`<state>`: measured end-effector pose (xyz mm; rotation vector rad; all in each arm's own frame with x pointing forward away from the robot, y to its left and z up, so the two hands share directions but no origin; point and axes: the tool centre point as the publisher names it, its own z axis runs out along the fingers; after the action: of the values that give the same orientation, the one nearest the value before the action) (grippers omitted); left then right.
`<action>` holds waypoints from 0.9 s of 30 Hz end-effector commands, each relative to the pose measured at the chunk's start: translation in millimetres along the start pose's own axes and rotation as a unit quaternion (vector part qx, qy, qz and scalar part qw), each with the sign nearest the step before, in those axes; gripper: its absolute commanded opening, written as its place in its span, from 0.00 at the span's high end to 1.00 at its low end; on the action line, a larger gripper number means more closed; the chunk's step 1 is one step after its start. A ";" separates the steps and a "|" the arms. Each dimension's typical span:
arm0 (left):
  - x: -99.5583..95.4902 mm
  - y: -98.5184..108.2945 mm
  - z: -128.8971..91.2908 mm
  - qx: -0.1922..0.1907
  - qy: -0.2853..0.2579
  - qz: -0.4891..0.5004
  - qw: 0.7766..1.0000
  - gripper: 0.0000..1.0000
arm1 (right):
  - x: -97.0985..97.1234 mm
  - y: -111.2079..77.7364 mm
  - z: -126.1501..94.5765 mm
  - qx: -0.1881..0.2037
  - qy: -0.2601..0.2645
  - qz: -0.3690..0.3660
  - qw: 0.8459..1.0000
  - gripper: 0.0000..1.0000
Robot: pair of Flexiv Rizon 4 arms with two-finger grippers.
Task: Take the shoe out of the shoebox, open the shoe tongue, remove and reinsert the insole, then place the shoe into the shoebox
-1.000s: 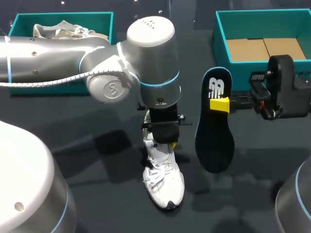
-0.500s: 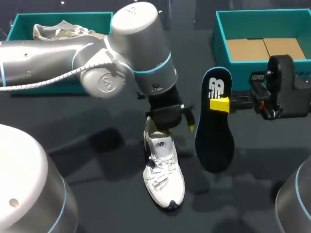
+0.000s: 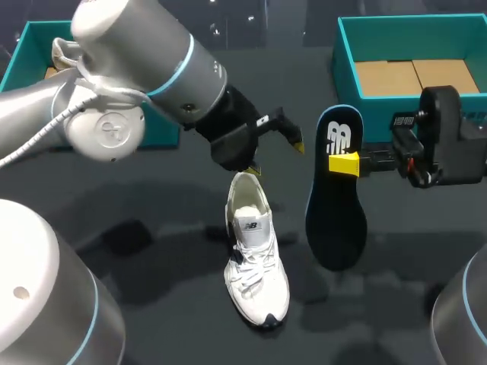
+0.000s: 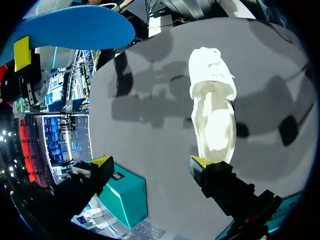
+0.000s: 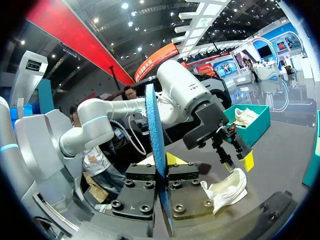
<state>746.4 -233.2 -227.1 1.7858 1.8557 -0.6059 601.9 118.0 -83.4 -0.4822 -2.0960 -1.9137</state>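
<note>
- Found the white sneaker (image 3: 255,262) standing on its sole on the dark tabletop (image 3: 152,205), toe nearest, collar gaping, nothing gripping it.
- Just beside it, saw the insole (image 3: 335,201) held clear of the tabletop, heel end up, pinched between the fingers of the right end effector (image 3: 344,163).
- Past the sneaker's heel, noted the left end effector (image 3: 275,156) hovering with fingers spread wide and empty.
- At the far edge, marked the left shoebox (image 3: 30,38) and the right shoebox (image 3: 346,53), both teal, the right one showing a cardboard lining (image 3: 415,76).
- Judged removal done and reinsertion in hand. Reckoned the next move called for tipping the insole toe-first into the collar, with the left end effector probably turning its open fingers toward the insole.
</note>
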 end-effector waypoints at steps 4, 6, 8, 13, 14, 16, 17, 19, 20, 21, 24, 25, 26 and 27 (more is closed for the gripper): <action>8.6 -4.3 -9.0 -0.002 -0.053 0.002 0.999 0.00 | 0.0 -0.7 0.9 0.000 -0.001 0.000 1.000 1.00; 8.6 -4.3 -9.0 -0.002 -0.053 0.002 0.999 0.00 | 0.0 -0.7 0.9 0.000 -0.001 0.000 1.000 1.00; 8.6 -4.3 -9.0 -0.002 -0.053 0.002 0.999 0.00 | 0.0 -0.7 0.9 0.000 -0.001 0.000 1.000 1.00; 8.7 9.8 -19.7 -0.004 -0.109 0.015 0.994 0.00 | 0.0 -0.7 0.9 0.000 -0.001 0.000 1.000 1.00; 8.2 11.5 -22.7 -0.006 -0.117 0.017 0.993 0.00 | 0.0 -0.7 0.9 0.000 -0.001 0.000 1.000 1.00; 7.1 13.6 -29.9 -0.011 -0.135 0.024 0.990 0.00 | 0.0 -0.7 0.9 0.000 -0.001 0.000 1.000 1.00; 6.0 14.1 -32.5 -0.008 -0.143 0.025 0.989 0.00 | 0.0 -0.7 0.9 0.000 -0.001 0.000 1.000 1.00; 5.3 15.4 -39.8 -0.011 -0.162 0.025 0.986 0.00 | 0.0 -0.7 0.9 0.000 -0.001 0.000 1.000 1.00; 5.2 15.8 -42.5 -0.008 -0.171 0.024 0.985 0.00 | 0.0 -0.7 0.9 0.000 -0.001 0.000 1.000 1.00; 5.0 15.4 -44.1 -0.007 -0.181 0.023 0.983 0.00 | 0.0 -0.7 0.9 0.000 -0.001 0.000 1.000 1.00; 6.9 15.8 -47.8 -0.010 -0.201 0.015 0.980 0.00 | 0.0 -0.7 0.9 0.000 -0.001 0.000 1.000 1.00; 7.9 16.7 -49.0 -0.012 -0.203 0.011 0.979 0.00 | 0.0 -0.7 0.9 0.000 -0.001 0.000 1.000 1.00; 8.6 17.6 -50.6 -0.007 -0.208 0.010 0.978 0.00 | 0.0 -0.7 0.9 0.000 -0.001 0.000 1.000 1.00; 9.2 19.0 -52.8 -0.005 -0.216 0.007 0.976 0.00 | 0.0 -0.7 0.9 0.000 -0.001 0.000 1.000 1.00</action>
<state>766.2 -201.6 -189.4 1.5618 1.6013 -0.8448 601.9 118.0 -83.4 -0.4822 -2.0961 -1.9136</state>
